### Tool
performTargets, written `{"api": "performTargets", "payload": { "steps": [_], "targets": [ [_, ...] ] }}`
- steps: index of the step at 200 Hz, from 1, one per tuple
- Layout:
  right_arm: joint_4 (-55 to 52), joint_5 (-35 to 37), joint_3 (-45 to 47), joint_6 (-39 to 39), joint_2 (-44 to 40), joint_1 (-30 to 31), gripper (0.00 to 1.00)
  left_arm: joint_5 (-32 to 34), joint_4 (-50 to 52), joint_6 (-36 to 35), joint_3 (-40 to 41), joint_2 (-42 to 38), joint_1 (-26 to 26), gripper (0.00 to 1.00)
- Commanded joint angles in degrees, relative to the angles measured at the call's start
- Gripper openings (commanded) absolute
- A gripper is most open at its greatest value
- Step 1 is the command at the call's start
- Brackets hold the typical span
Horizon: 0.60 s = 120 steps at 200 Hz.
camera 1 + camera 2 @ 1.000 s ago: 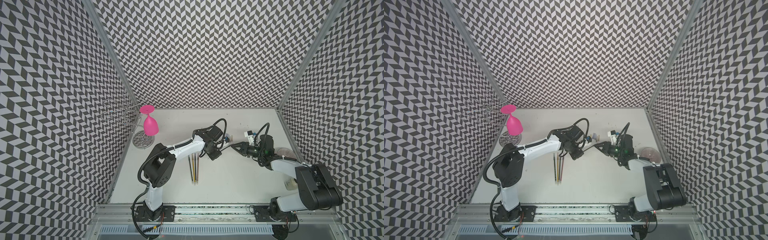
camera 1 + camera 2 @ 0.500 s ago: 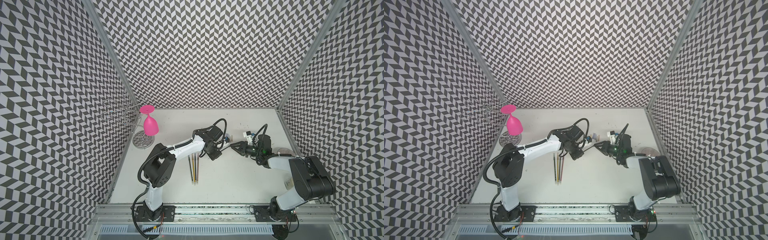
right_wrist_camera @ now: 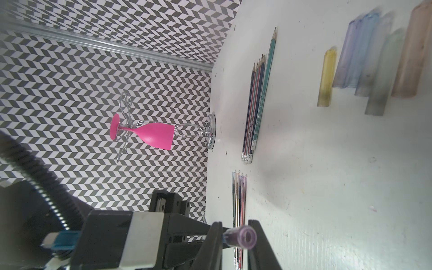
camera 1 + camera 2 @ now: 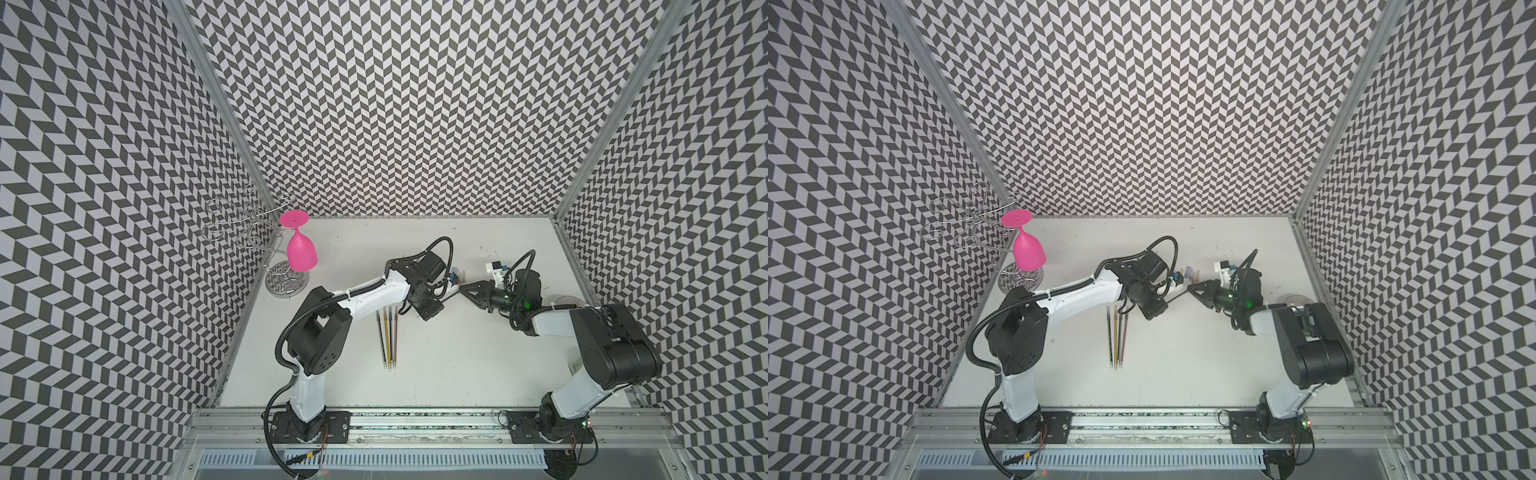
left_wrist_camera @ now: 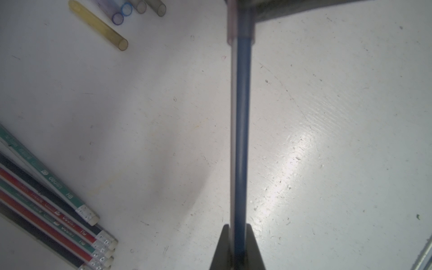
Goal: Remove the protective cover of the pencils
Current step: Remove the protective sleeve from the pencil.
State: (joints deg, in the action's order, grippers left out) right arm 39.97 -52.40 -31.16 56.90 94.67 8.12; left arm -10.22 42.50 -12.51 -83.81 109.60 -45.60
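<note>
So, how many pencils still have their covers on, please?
5 pencils: four lie side by side on the table; one runs from the left gripper to the right gripper. Others may hide under the left arm.

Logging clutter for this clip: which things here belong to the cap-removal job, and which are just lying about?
Job: left tool, right tool, held pencil, its cap, capped pencils, bare pencils, loose caps.
Lying about: pink glass, wire rack, disc.

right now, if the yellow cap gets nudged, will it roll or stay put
The yellow cap is a round tube lying on its side, so it would likely roll if pushed sideways. It looks hollow and translucent, so probably light and easily knocked away.
</note>
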Motion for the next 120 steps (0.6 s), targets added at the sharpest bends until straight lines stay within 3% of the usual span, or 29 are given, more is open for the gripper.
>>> {"api": "performTargets", "payload": {
  "steps": [1, 42, 81, 120],
  "targets": [
    [5.74, -0.64, 0.16, 1.33, 0.7, 0.31, 0.22, -1.3, -0.05, -0.5, -1.44, -2.01, -0.11, 0.0],
    [5.69, -0.12, -0.11, 1.18, 1.46, 0.3, 0.21, -1.47, -0.23, -0.36, -1.4, -2.34, -0.1, 0.0],
    [5.94, 0.1, -0.03, 1.26, 1.79, 0.27, 0.11, -1.38, -0.14, -0.39, -1.45, -2.36, -0.14, 0.0],
    [5.47, 0.24, -0.65, 0.99, 2.02, -0.57, 0.1, -1.47, -0.29, -0.35, -1.27, -2.47, -0.15, 0.0]
  ]
}}
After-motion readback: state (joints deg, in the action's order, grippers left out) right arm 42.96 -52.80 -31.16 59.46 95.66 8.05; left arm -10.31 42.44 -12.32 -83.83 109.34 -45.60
